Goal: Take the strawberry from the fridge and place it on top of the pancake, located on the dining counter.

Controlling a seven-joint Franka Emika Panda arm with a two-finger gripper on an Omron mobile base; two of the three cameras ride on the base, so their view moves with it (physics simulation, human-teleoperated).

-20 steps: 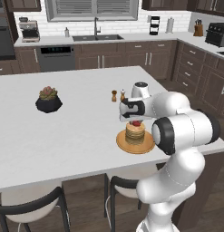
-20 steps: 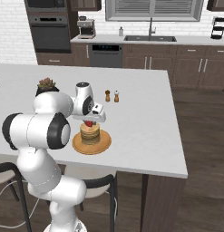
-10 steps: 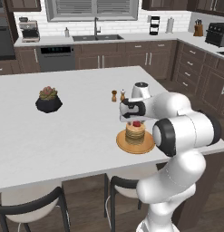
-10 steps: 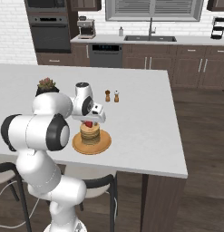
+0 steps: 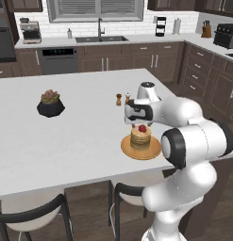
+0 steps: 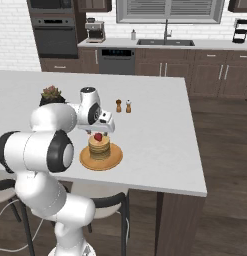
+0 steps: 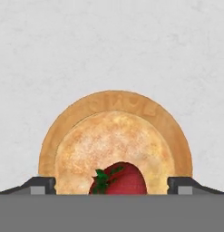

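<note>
The strawberry lies on top of the pancake, a golden stack on an orange-brown plate. In the hand view my gripper is open, its fingertips standing wide on either side of the fruit without touching it. From the base cameras the strawberry sits red on the stack, just under my gripper. The plate rests near the front right of the white dining counter. The fridge is out of view.
Salt and pepper shakers stand just behind the plate. A black pot with a plant sits farther left on the counter. Chairs are tucked under the front edge.
The jaws have spread wide apart and let go of the strawberry, which stays on the pancake. The arm has hardly moved.
</note>
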